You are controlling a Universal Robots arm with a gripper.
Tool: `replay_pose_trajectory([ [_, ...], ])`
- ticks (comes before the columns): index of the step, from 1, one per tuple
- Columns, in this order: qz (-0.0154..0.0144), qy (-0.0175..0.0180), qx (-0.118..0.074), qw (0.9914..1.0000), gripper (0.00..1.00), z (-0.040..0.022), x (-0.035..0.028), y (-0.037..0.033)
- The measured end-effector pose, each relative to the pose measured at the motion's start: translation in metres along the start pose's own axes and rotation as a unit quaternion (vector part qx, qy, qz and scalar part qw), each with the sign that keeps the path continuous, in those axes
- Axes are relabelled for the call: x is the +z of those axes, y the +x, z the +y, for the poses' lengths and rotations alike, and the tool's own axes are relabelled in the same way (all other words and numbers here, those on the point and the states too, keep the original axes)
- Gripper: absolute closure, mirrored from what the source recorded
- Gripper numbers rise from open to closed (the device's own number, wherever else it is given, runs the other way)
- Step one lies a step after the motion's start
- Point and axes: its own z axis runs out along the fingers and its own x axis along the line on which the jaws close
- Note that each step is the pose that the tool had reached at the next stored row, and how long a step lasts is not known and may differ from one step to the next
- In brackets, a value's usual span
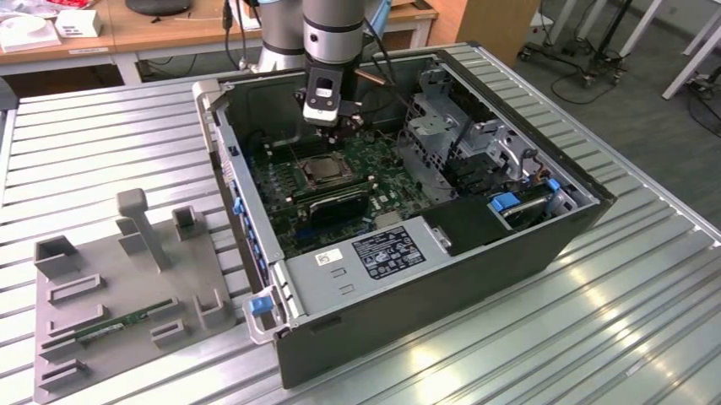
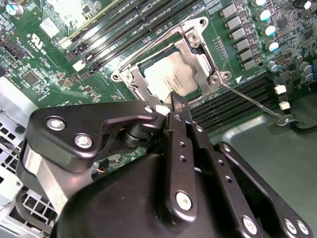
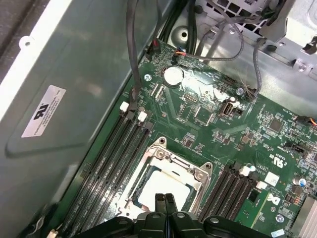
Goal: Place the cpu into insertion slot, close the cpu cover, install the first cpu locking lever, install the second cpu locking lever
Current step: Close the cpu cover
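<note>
Ribbed metal tabletop [image 1: 586,321] carries an open computer case [image 1: 563,228]. The claw [image 1: 334,125] hangs inside it, fingertips [image 3: 159,200] pressed together on nothing. Just beneath them the cpu [image 3: 166,186] sits in the insertion slot [image 3: 141,178], with the cpu cover [image 3: 163,151] lying down around it. A thin locking lever [image 2: 252,101] juts sideways from the socket's corner.

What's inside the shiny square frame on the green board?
The cpu, its pale face showing through the cover. The cover hides its edges, the gripper one side, and the slot beneath is covered.
</note>
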Motion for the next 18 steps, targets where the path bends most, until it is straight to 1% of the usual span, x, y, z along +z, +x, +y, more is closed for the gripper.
replay_pose_trajectory([
  [3, 0.0003, 0.0001, -0.005, 0.99999, 0.89, 0.0, 0.0001, 0.0],
  [6, 0.0016, 0.0004, -0.025, 0.99968, 0.89, 0.0, 0.0003, 0.0],
  [8, 0.0026, 0.0007, -0.043, 0.99909, 0.89, 0.0, 0.0004, 0.0],
  [11, 0.004, 0.0011, -0.066, 0.99783, 0.89, 0.0, 0.0006, 0.0],
  [13, 0.0042, 0.0012, -0.069, 0.99758, 0.89, 0.0, 0.0006, 0.0],
  [18, 0.0043, 0.0011, -0.07, 0.99752, 0.89, 0.0, 0.0006, 0.0],
])
